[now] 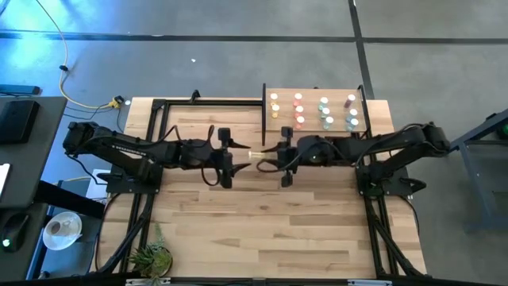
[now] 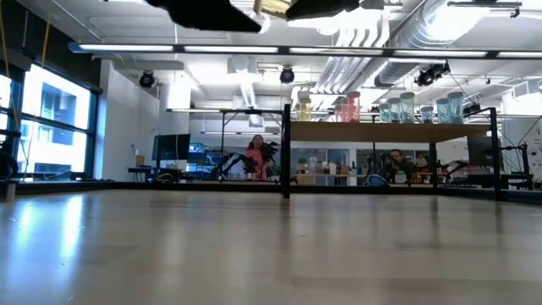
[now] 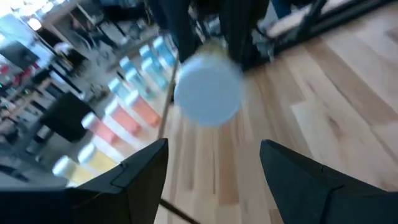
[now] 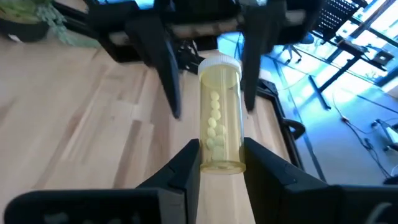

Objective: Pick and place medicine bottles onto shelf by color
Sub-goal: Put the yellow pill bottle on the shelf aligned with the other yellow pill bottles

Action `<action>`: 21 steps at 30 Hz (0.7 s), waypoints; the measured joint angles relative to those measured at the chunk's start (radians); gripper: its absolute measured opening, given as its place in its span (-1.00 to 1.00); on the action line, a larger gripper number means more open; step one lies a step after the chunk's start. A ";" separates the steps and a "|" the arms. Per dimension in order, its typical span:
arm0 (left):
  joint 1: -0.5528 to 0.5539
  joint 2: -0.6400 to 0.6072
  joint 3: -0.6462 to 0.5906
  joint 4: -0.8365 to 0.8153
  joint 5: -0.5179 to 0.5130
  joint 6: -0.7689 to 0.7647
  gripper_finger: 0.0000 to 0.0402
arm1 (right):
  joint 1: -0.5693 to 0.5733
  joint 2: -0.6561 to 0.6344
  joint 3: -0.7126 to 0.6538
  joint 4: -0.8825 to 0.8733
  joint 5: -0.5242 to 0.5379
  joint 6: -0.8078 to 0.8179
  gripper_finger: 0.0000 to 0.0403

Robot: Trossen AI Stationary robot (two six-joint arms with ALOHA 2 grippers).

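A yellow medicine bottle [image 4: 219, 112] with a white cap [image 3: 207, 93] hangs level in the air between my two grippers, above the middle of the table [image 1: 257, 153]. My right gripper [image 4: 221, 154] is shut on it. My left gripper [image 3: 214, 149] is open, with its fingers [image 4: 166, 68] standing on either side of the cap end without touching it. The shelf [image 1: 369, 125] stands at the table's far right and carries rows of yellow, pink-red, teal and purplish bottles [image 1: 325, 112]. In the low view both grippers and the bottle [image 2: 273, 7] show at the top edge. My right gripper pinches the yellow bottle's bottom end [image 4: 221, 163] between its two fingers [image 4: 188, 158], one on each side. The fingers come level from the table's right and lie along the bottle. The bottle is level and lifted clear, with its cap pointing toward the table's left.
The shelf's dark posts [image 2: 286, 152] rise from the tabletop behind the grippers. A small plant [image 1: 151, 258] sits at the near left corner. Bare wood [image 1: 262, 230] lies in front of the arms. People [image 2: 256, 157] show in the room beyond.
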 joint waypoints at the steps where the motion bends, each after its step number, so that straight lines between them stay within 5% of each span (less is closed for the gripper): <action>1: 0.000 0.000 0.000 0.019 0.000 0.004 0.22 | -0.006 -0.007 0.000 -0.014 0.000 -0.005 -0.57; 21: 0.018 0.000 0.000 0.144 0.077 -0.060 0.20 | -0.059 -0.016 0.000 -0.036 -0.105 -0.049 -0.57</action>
